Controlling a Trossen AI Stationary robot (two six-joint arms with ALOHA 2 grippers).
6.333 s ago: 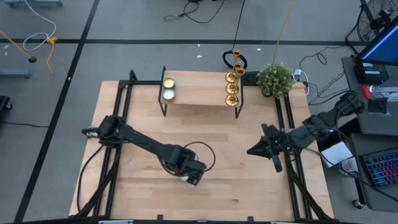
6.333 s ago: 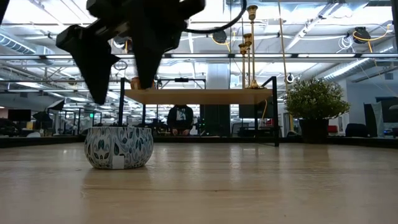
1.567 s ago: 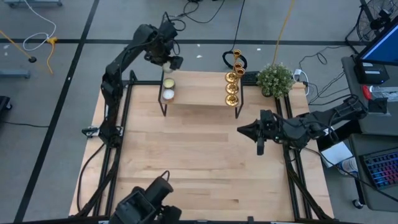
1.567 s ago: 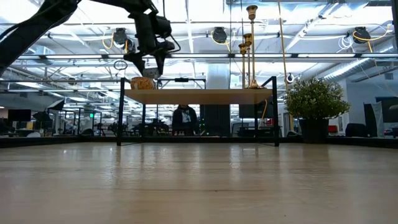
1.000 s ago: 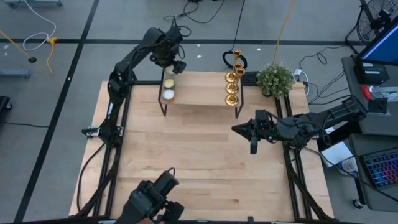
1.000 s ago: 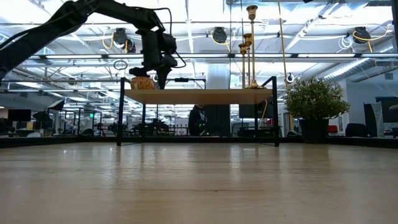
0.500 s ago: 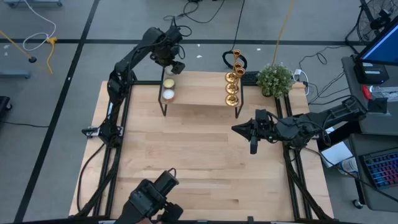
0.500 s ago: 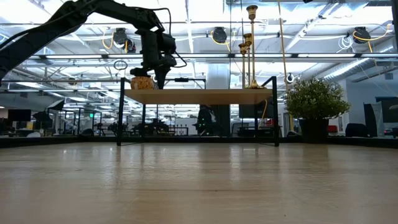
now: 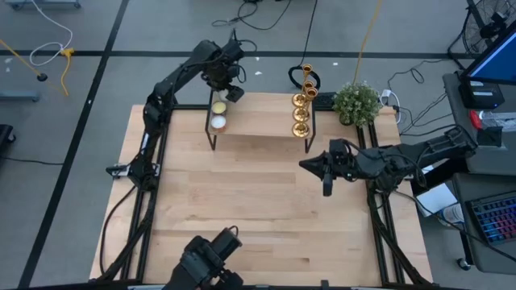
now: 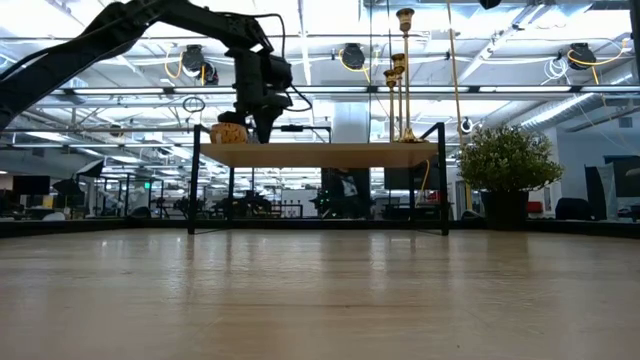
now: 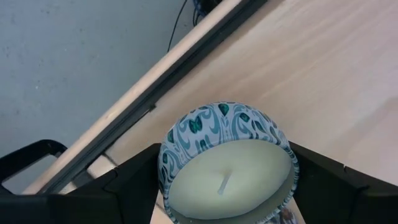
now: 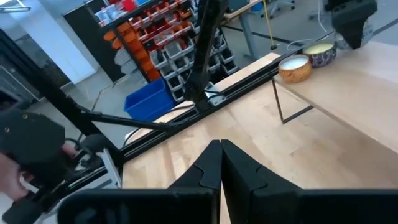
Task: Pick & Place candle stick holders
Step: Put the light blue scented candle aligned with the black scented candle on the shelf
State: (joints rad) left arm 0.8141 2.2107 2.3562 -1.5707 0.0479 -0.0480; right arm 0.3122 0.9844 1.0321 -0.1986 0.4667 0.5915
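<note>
While the right gripper [image 9: 309,164] hung with jaws clenched empty, the left gripper [image 9: 232,90] grasped a patterned candle tin [image 11: 227,163] between its jaws above the shelf [image 9: 258,121].

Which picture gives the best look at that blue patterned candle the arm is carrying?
The left wrist view: the candle tin is large in its lower middle, held between the left gripper fingers. In the high and low views the arm mostly hides it; the right wrist view does not show it clearly.

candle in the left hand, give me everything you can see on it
The candle tin is round and low, its white wall printed with teal leaf shapes, filled with pale wax and a short white wick. The left hand holds it upright between its dark fingers, clamped on opposite sides of the wall, above the raised wooden shelf at its left end, near two other candles.
</note>
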